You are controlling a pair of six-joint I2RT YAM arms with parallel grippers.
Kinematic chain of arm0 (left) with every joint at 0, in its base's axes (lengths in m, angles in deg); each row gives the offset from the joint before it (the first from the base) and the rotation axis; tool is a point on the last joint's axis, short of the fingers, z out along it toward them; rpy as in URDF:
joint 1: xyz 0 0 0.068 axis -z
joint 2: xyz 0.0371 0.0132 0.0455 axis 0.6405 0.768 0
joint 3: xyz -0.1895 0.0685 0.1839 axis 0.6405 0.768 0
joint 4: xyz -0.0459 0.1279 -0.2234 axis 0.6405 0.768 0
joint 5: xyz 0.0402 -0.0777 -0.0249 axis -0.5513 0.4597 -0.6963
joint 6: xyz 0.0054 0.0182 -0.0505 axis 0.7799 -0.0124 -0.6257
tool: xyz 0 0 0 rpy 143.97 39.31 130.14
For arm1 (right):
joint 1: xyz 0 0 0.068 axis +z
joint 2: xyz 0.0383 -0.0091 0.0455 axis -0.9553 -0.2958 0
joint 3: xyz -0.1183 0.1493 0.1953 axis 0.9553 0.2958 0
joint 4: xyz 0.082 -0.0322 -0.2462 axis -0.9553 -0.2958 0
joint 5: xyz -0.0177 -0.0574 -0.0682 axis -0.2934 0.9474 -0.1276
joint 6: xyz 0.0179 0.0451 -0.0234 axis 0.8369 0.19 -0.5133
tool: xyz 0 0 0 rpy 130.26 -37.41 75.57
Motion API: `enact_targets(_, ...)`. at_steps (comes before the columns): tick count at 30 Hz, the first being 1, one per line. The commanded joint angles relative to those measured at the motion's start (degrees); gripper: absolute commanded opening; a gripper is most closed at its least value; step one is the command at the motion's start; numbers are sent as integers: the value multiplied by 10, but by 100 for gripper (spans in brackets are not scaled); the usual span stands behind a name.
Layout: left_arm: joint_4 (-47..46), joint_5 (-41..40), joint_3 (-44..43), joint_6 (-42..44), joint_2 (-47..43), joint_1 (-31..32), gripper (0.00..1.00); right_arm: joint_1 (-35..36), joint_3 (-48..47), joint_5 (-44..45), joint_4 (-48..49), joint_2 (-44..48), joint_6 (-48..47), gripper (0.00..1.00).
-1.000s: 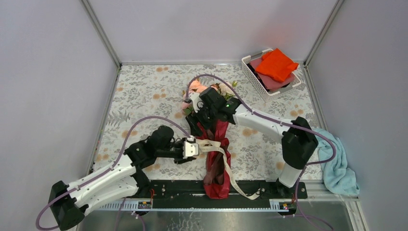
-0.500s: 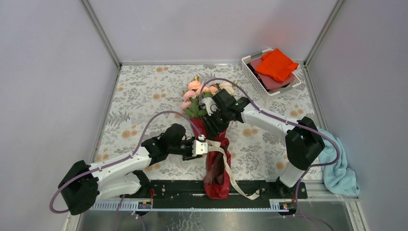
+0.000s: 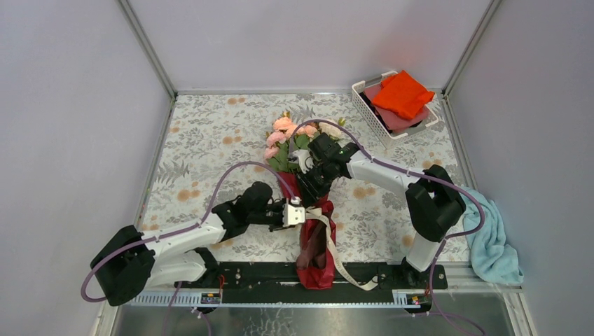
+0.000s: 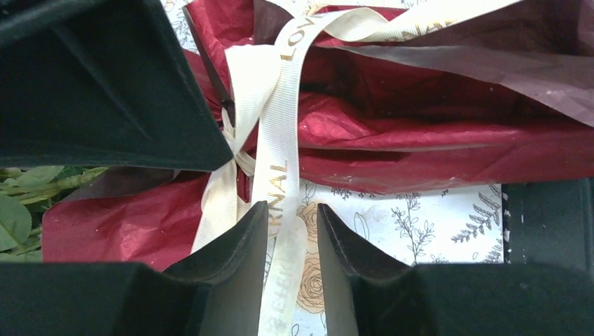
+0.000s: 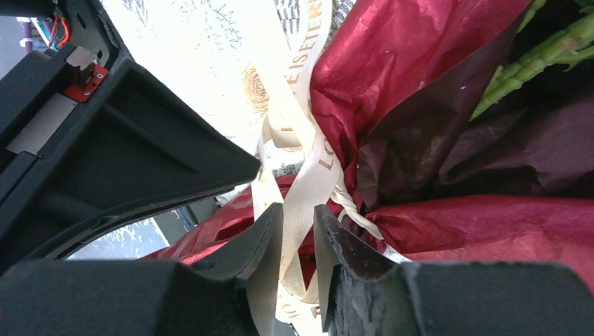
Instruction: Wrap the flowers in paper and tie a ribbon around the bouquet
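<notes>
Along the near left of the table (image 3: pixel 210 140), the left arm reaches rightward from its base, and the left gripper (image 4: pixel 293 207) sits just beside the waist of the bouquet (image 3: pixel 313 252). In its wrist view the jaws stand a narrow gap apart. A strand of the ribbon (image 3: pixel 334 252), cream with gold lettering, runs down through that gap. A sliver of the patterned table shows between the strand and one finger, so the jaws are not clamped on it.

The bouquet lies near the middle of the table, lengthwise. The flowers (image 3: pixel 286 133), pink, peach and cream with green leaves, point toward the far side. The paper (image 3: pixel 316 274), dark red and crinkled, runs back toward the arms, and its tail end lies over the black base rail. The ribbon is gathered into a knot around the paper's narrow waist. One long end trails down beside the paper and off to the right along the rail.

The right gripper (image 5: pixel 299 210) comes in from the right, angled down at the same waist, close to the left one. In its wrist view its fingers (image 5: pixel 270 234) stand closer together, with a ribbon strand filling the gap between them. I cannot tell whether they actually pinch it. Green stems (image 5: pixel 522 73) show inside the paper just beyond.

Farther right, in the far corner, a white basket (image 3: pixel 369 110) holds an orange cloth (image 3: pixel 401 94) on top of a dull pink one. At the right edge, beside the right arm's base, lies a crumpled light blue towel (image 3: pixel 490 241).
</notes>
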Motion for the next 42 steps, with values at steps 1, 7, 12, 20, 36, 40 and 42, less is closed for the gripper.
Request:
enact_targets(1,-61,-10,0,-13,7,7,39,2,3,-38,-6,4,2,30)
enact_targets(7,-73,-28,0,8,24,22,47,2,5,-45,-9,18,3,42)
enact_targets(12,-104,-40,9,25,34,23,37,1,13,-50,-5,31,4,43)
enact_targets(20,-105,-44,6,14,40,28,22,1,31,-32,15,37,17,19)
enact_targets(36,-147,-87,-1,-38,59,39,0,-36,60,-38,57,103,77,40)
enact_targets(40,-151,-82,0,-39,63,39,0,-50,36,5,41,95,67,39)
enact_targets(42,-143,-78,-2,-36,64,39,0,-50,23,17,34,81,61,36)
